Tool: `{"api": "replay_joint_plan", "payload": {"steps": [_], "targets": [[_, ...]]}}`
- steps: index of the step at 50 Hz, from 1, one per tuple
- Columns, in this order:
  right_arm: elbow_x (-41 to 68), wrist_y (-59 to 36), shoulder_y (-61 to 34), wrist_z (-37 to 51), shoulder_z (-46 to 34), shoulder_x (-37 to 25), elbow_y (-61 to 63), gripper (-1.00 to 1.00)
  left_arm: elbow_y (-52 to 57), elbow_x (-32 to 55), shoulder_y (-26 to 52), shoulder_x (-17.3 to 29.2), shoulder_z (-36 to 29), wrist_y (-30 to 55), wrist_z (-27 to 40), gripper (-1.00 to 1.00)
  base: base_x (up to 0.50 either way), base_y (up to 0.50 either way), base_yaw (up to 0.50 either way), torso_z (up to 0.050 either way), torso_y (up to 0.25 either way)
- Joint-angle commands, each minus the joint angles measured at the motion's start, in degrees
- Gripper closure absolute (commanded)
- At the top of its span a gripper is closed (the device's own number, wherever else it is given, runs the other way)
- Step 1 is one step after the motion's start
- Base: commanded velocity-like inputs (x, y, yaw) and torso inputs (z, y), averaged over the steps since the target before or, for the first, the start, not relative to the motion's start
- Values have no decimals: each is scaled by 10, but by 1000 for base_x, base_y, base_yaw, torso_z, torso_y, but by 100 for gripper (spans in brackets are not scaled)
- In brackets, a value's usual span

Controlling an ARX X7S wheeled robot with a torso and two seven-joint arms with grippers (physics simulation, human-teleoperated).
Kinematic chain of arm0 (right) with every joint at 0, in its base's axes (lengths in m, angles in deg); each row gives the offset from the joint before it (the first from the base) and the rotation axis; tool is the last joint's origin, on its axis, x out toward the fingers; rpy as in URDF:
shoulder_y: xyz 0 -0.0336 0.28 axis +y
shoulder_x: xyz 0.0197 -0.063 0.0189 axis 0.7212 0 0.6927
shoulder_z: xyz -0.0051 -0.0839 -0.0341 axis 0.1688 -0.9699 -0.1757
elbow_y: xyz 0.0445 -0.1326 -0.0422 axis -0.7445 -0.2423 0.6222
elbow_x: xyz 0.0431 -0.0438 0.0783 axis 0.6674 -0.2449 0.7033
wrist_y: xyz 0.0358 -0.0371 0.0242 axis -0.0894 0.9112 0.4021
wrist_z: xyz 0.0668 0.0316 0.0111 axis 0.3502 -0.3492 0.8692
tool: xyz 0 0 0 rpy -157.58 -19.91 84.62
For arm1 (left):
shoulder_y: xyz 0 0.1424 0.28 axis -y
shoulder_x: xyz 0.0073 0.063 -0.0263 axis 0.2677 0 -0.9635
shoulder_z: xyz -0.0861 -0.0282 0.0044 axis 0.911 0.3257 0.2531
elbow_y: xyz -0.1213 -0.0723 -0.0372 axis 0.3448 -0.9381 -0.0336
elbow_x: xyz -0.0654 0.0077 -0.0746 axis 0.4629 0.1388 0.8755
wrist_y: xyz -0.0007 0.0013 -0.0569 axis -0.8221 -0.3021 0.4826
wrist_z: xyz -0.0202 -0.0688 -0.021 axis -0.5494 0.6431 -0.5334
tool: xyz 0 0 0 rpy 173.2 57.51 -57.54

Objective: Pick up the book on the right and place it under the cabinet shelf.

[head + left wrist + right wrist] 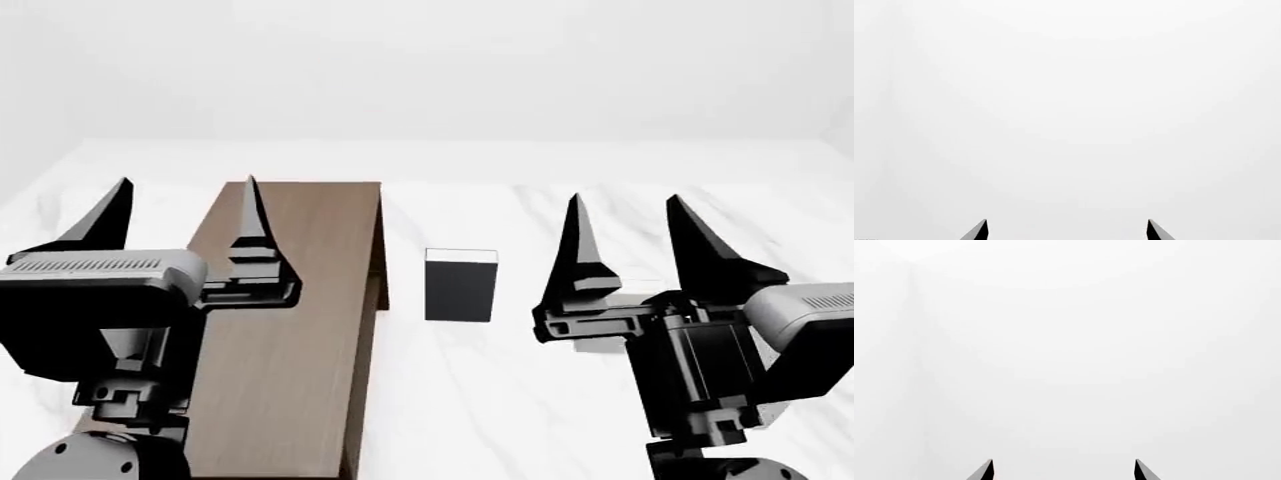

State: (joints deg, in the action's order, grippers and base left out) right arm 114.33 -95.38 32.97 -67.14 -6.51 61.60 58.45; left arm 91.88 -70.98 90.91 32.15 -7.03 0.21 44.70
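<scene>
- Both hands come first: the left gripper [180,215] and the right gripper [625,230] are held up in the air with their pointed fingers spread wide, and nothing is in them.
- I think they are up like that because no grab has begun yet; both wrist views show only blank white and two dark tips.
- Next biggest is the table [534,400], white with faint grey marble lines, and everything sits on it.
- On its left side is the cabinet shelf [300,330], a long dark brown wood box, much bigger than any book.
- Its side drops down to the table, but I cannot see any opening from up here, so I cannot tell if anything is in it or under it.
- Just beside its right edge stands a black book [461,290] with a white top, apart from the cabinet by a small gap.
- Smallest to see is the book [603,342], pale grey and flat, mostly hidden behind the right gripper, with only a bit peeking out.
- It is on the right, well apart from the cabinet, so it still needs picking up and carrying over.
</scene>
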Motion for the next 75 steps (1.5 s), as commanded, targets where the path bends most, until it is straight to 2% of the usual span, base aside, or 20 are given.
{"api": "replay_joint_plan", "payload": {"steps": [1,8,15,22,27,30,35,39,43,47,53,66,71,75], "targets": [[23,0,-1,13,6,0,-5,-100,9,5,-3,6,-4,3,2,-100,0,0,0,0,0],[29,5,0,17,6,-3,-6,-100,14,-1,-5,14,-13,0,3,-100,0,0,0,0,0],[38,5,-1,25,9,-8,-3,-100,15,-5,-5,19,-19,1,6,-100,0,0,0,10,-237],[127,-82,-41,80,60,-52,43,-100,17,-5,-4,23,-24,6,9,-100,0,0,0,12,-250],[268,-196,-126,182,133,-126,82,-100,19,-6,-3,24,-22,9,14,-100,0,0,0,11,-171],[428,-260,-216,292,179,-209,89,-100,25,0,-3,24,-16,8,15,-100,0,0,0,0,0],[627,-280,-350,426,190,-345,52,-100,32,7,-3,25,-8,8,16,-100,0,0,0,0,0],[703,-280,-409,460,190,-425,9,-100,36,15,-4,24,2,8,18,-100,0,0,0,0,0],[744,-295,-454,454,170,-494,-46,-100,40,20,-4,25,5,9,19,-100,0,0,0,0,0],[753,-325,-510,436,106,-540,-101,-100,45,23,-3,26,4,12,21,-100,0,0,0,0,0],[726,-387,-594,410,15,-573,-162,-100,56,29,-2,31,8,19,24,-100,0,0,0,0,0],[660,-504,-728,363,-107,-553,-258,-100,111,73,6,44,36,59,41,-100,0,0,0,0,0],[617,-528,-733,333,-143,-537,-279,-100,116,149,9,109,22,30,120,-100,0,0,0,0,0],[595,-524,-714,313,-158,-531,-292,-100,116,218,15,191,-16,-27,209,-100,0,0,0,0,0]]}}
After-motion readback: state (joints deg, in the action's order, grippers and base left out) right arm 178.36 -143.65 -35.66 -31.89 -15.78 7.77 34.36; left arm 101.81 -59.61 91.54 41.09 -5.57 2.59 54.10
